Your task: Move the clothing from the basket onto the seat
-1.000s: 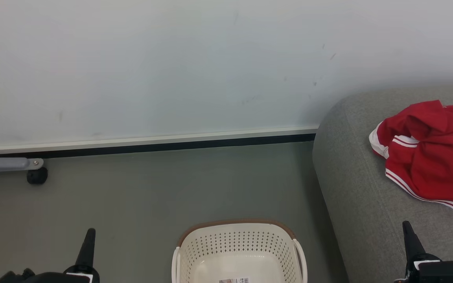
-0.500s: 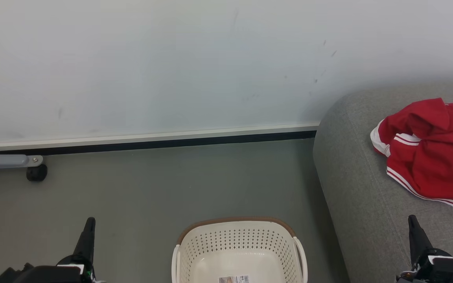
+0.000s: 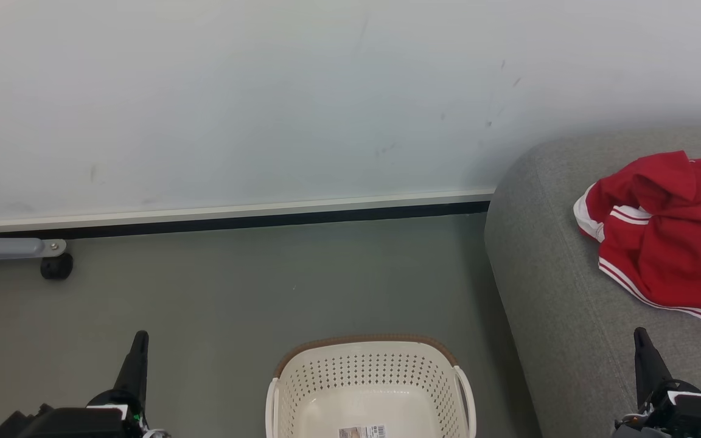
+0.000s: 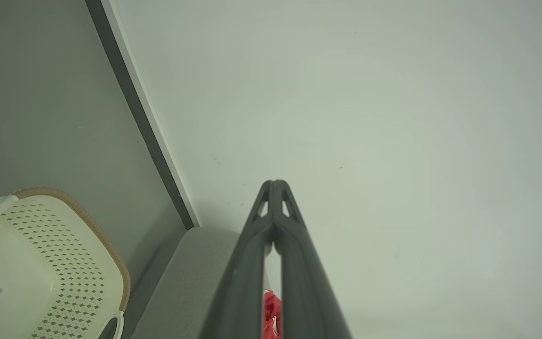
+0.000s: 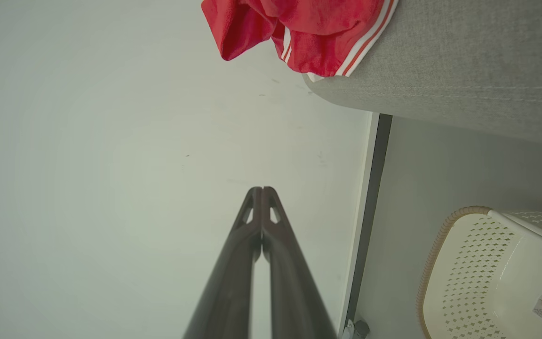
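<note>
**End effectors.** The left end effector [image 3: 139, 338] is clenched, fingers pressed together tip to tip, with nothing between them. It stands at the lower left of the head view over the floor [image 3: 235, 292], well apart from the basket [image 3: 369, 371]. The right end effector [image 3: 640, 334] is likewise clenched and empty. It is seen against the front of the seat [image 3: 557, 304], apart from the clothing [image 3: 667, 243].

**Task items.** The clothing lies in a crumpled red heap with white stripes on top of the seat, inboard of its rounded end and running past the right border of the head view. The basket stands on the floor near that rounded end, with a narrow strip of floor between them. A barcode label shows on its inner bottom.

**Clearances.** Open grey floor extends left of the basket and back to the dark baseboard [image 3: 235, 220] under the pale wall [image 3: 265, 103]. A black caster [image 3: 56, 267] on a grey leg sits at the far left, beside the baseboard.
</note>
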{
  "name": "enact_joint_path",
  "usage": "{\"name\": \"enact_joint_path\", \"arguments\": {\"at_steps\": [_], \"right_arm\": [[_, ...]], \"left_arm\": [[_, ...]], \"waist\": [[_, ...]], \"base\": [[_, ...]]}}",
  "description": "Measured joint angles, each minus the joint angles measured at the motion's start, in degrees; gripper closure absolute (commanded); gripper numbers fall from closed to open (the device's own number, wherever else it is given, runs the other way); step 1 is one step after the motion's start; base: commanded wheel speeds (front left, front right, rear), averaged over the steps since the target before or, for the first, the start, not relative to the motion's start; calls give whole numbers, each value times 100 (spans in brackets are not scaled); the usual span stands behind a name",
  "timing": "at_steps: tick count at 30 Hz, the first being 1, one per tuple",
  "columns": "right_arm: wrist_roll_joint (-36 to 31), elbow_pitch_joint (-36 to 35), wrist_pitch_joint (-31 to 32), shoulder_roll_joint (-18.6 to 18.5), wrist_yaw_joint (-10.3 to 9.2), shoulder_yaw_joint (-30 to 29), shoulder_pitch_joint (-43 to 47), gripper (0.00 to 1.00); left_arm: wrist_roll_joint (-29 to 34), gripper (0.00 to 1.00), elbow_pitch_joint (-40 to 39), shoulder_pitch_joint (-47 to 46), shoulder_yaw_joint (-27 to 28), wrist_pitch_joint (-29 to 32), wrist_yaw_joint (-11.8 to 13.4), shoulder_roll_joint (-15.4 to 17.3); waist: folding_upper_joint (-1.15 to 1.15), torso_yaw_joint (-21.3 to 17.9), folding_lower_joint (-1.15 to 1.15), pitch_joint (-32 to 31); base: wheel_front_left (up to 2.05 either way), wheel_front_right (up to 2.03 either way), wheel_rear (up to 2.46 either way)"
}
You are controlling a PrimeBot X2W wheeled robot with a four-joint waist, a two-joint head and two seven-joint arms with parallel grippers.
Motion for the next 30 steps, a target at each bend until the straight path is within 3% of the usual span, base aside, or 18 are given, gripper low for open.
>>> {"name": "enact_joint_path", "arguments": {"at_steps": [30], "right_arm": [[0, 0, 0, 2, 0, 0, 0, 100]], "left_arm": [[-7, 100, 4, 0, 0, -1, 0, -1]], "waist": [[0, 0, -1, -1]], "base": [[0, 0, 0]]}}
